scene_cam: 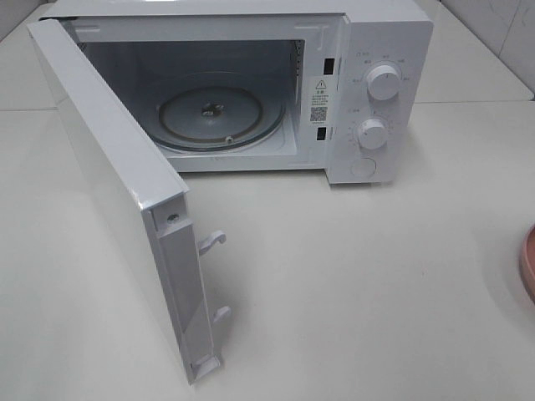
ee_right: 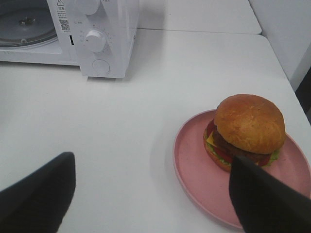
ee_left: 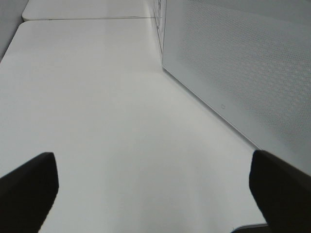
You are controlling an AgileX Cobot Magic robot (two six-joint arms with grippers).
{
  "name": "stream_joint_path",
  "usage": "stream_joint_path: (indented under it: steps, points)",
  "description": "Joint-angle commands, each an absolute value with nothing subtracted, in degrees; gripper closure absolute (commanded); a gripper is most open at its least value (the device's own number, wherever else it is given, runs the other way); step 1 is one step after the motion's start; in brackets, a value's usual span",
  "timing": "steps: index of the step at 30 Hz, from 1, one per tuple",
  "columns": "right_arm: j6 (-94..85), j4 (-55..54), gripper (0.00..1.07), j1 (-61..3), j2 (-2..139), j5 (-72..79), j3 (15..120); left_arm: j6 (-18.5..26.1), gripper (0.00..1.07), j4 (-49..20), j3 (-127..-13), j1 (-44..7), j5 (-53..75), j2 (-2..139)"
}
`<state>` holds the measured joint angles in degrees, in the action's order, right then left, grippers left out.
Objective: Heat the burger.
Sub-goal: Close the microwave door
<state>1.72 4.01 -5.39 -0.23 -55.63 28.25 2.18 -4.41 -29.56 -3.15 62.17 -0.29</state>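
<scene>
The burger (ee_right: 248,128), with a golden-brown bun over cheese, tomato and lettuce, sits on a pink plate (ee_right: 194,170) in the right wrist view. My right gripper (ee_right: 150,199) is open just short of the plate, and one dark finger (ee_right: 265,199) overlaps the plate's near edge beside the burger. In the exterior high view only the plate's rim (scene_cam: 528,263) shows at the far right, and the burger is out of view there. My left gripper (ee_left: 155,194) is open wide over bare white table, holding nothing.
A white microwave (scene_cam: 376,92) stands at the back with its door (scene_cam: 109,184) swung fully open to the left and a bare glass turntable (scene_cam: 219,113) inside. The door's perforated face (ee_left: 243,63) is close to my left gripper. Two knobs (scene_cam: 384,82) are on its right panel.
</scene>
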Motion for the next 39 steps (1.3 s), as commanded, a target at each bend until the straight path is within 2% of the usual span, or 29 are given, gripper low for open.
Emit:
stream_joint_path:
  steps: [1, 31, 35, 36, 37, 38, 39]
  points:
    - [1.4, 3.8, 0.31, -5.2, -1.9, -55.1, 28.1, 1.8, 0.07, -4.4, -29.6, -2.9, 61.3, -1.1]
    - [1.4, 3.8, 0.31, -5.2, -1.9, -55.1, 28.1, 1.8, 0.07, -5.7, -29.6, -2.9, 61.2, -0.7]
    - [1.4, 3.8, 0.31, -5.2, -1.9, -55.1, 28.1, 1.7, 0.15, -5.8, -30.9, -2.9, 59.3, 0.7]
    - [1.4, 3.8, 0.31, -5.2, -1.9, -55.1, 28.1, 1.6, 0.25, -5.8, -31.7, -2.9, 56.1, 1.5]
    - [1.4, 3.8, 0.31, -5.2, -1.9, -55.1, 28.1, 1.6, 0.25, -5.8, -31.7, -2.9, 56.1, 1.5]
    - [1.4, 3.8, 0.31, -5.2, -1.9, -55.1, 28.1, 1.6, 0.37, -5.8, -31.7, -2.9, 52.4, 2.3]
    - [1.4, 3.8, 0.31, -5.2, -1.9, -55.1, 28.1, 1.6, 0.37, -5.8, -31.7, -2.9, 52.4, 2.3]
